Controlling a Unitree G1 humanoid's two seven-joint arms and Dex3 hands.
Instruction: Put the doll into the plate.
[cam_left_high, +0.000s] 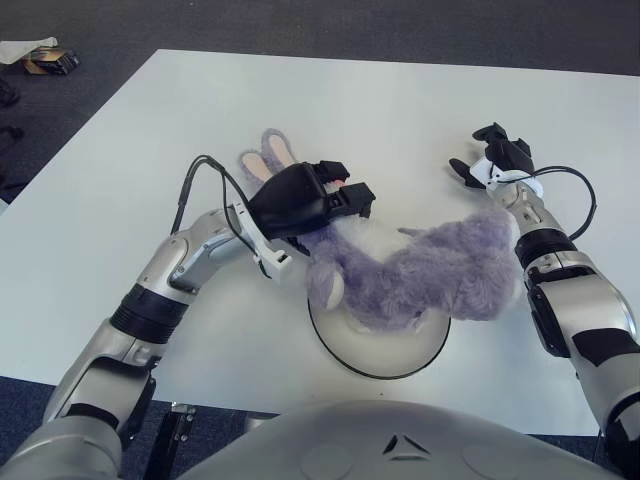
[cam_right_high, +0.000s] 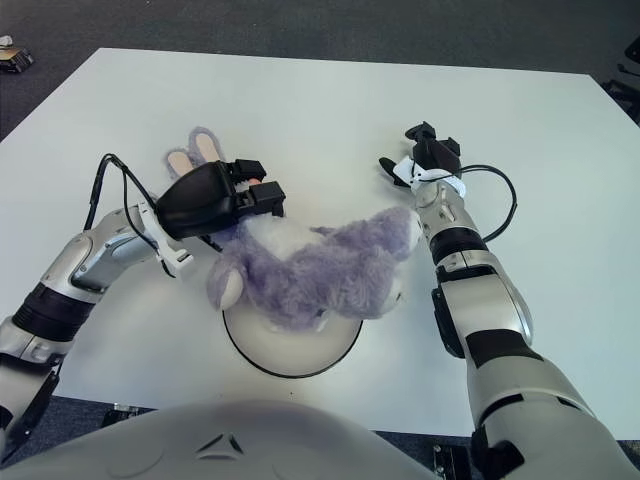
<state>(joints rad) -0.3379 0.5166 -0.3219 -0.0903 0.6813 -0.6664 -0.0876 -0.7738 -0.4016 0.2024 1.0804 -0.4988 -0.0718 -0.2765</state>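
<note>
A purple plush bunny doll lies stretched across a white plate with a black rim, near the table's front edge. Its body hangs over the plate's right side, and its ears point to the far left. My left hand sits on the doll's head, fingers curled around it. My right hand hovers beyond the doll's right end, fingers spread and apart from the fur, holding nothing.
The white table extends far behind both hands. Black cables loop from each wrist over the tabletop. Dark carpet lies beyond the table's edges, with small items on the floor at the far left.
</note>
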